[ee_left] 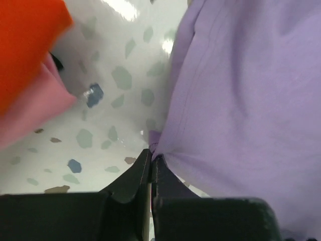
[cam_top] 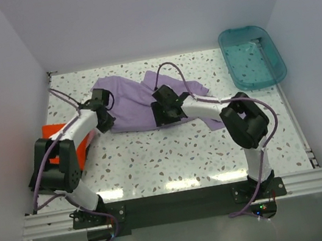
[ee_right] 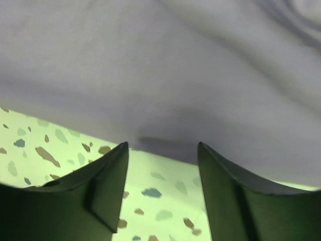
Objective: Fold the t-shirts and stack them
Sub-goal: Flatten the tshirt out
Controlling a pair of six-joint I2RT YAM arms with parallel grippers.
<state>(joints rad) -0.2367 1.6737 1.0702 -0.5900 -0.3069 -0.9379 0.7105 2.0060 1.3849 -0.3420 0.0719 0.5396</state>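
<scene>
The large lavender-purple cloth t-shirt is lying rumpled at the far middle of the speckled white table. The left gripper is pinching its left edge, jaws pressed together. The right gripper is hanging over its near hem, jaws apart, gripping nothing. At the left, the bright orange-red cloth t-shirt is lying half hidden behind the left arm, with a blurred pink cloth t-shirt peeking out beneath it.

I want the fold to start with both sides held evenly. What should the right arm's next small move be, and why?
Probably ease the right gripper forward over the near edge of the lavender t-shirt and close. Its jaws stand open with the hem just beyond the tips and nothing between them, while the left gripper is shut on the shirt's edge. A fold likely needs both sides held.
</scene>
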